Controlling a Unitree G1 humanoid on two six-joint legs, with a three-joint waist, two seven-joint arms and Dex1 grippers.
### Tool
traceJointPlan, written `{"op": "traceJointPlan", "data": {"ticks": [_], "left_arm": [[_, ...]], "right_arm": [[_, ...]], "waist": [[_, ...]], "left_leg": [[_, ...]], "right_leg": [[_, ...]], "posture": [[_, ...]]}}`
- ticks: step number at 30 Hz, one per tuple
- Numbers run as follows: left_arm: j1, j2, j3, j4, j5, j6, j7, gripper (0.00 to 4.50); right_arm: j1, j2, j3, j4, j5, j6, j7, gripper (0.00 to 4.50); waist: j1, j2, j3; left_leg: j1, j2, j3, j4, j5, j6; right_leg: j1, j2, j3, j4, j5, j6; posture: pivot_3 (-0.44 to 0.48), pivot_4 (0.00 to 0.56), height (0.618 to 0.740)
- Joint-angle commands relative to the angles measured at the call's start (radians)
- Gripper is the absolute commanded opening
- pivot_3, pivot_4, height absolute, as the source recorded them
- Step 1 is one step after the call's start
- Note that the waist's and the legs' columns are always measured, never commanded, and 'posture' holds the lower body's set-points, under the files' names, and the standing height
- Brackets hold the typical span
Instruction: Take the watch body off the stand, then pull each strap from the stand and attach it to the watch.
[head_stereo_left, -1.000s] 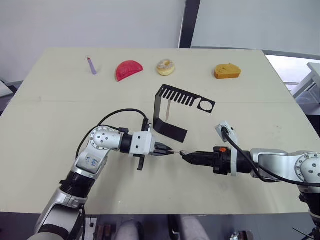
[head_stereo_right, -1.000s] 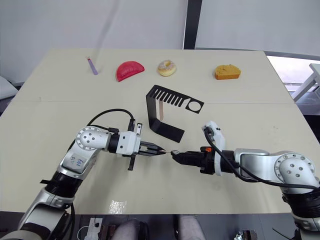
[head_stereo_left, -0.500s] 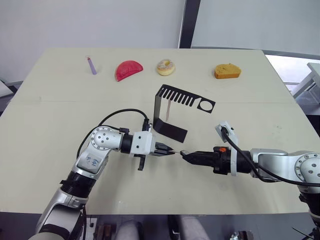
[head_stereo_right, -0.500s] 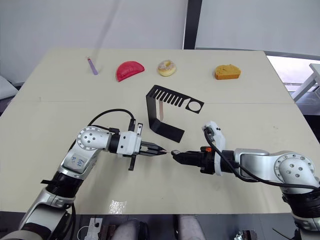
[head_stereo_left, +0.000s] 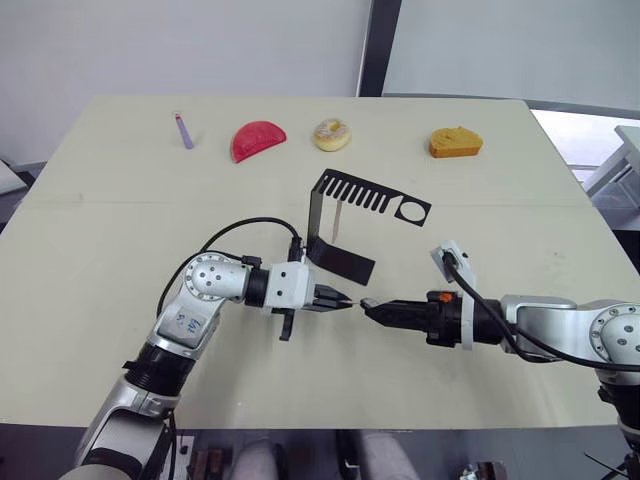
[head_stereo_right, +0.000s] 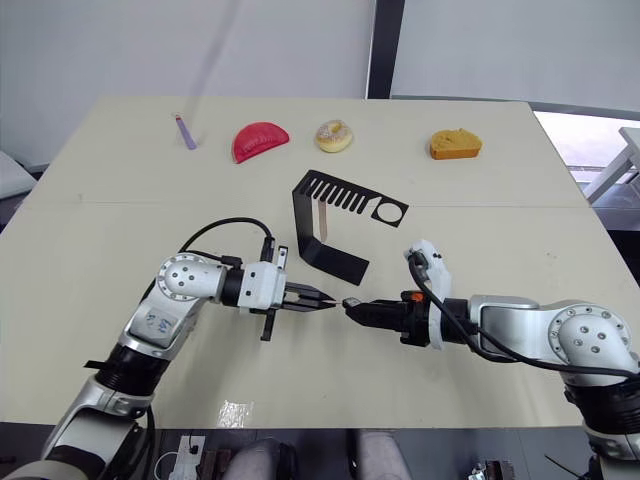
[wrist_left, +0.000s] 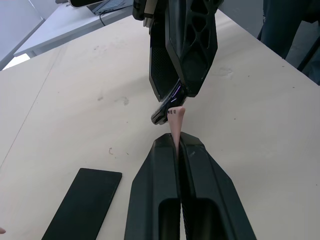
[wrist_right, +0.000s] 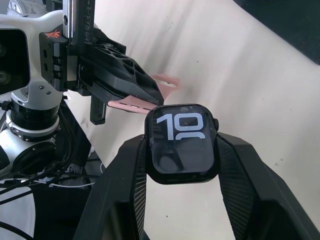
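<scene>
My right gripper (head_stereo_left: 372, 307) is shut on the watch body (wrist_right: 181, 142), a small black case whose dark screen shows light digits. My left gripper (head_stereo_left: 338, 299) faces it from the left, shut on a pale pink strap (wrist_left: 175, 120). The strap's free end sticks out of the fingertips and stops just short of the edge of the watch body. The two grippers meet tip to tip well above the table, in front of the black stand (head_stereo_left: 340, 225). A second pink strap (head_stereo_left: 338, 218) hangs from the stand's slotted top arm.
Along the far side of the table lie a purple stick (head_stereo_left: 183, 130), a red half-round piece (head_stereo_left: 258, 139), a donut (head_stereo_left: 331, 133) and an orange-yellow piece (head_stereo_left: 455, 141). The stand's flat base (head_stereo_left: 343, 262) lies just behind the gripper tips.
My left gripper has moved slightly to the right with the strap, narrowing the small gap to the watch body. The right gripper has stayed put.
</scene>
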Motion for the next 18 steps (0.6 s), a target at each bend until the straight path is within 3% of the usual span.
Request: {"op": "traceJointPlan", "data": {"ticks": [1,18], "left_arm": [[-0.021,-0.017,-0.022,-0.041,0.001,-0.007,0.015,0.0],[-0.033,-0.037,-0.03,-0.037,0.02,0.005,0.042,0.0]], "right_arm": [[-0.023,-0.003,0.006,-0.028,0.035,-0.01,0.008,1.52],[-0.039,-0.006,0.015,-0.05,0.013,0.006,0.021,1.52]], "waist": [[0.0,0.0,0.0],[0.001,0.0,0.0]], "left_leg": [[0.0,0.0,0.0,0.0,0.0,0.0],[0.0,0.0,0.0,0.0,0.0,0.0]], "right_leg": [[0.0,0.0,0.0,0.0,0.0,0.0],[0.0,0.0,0.0,0.0,0.0,0.0]], "posture": [[0.0,0.15,0.737],[0.0,0.15,0.737]]}}
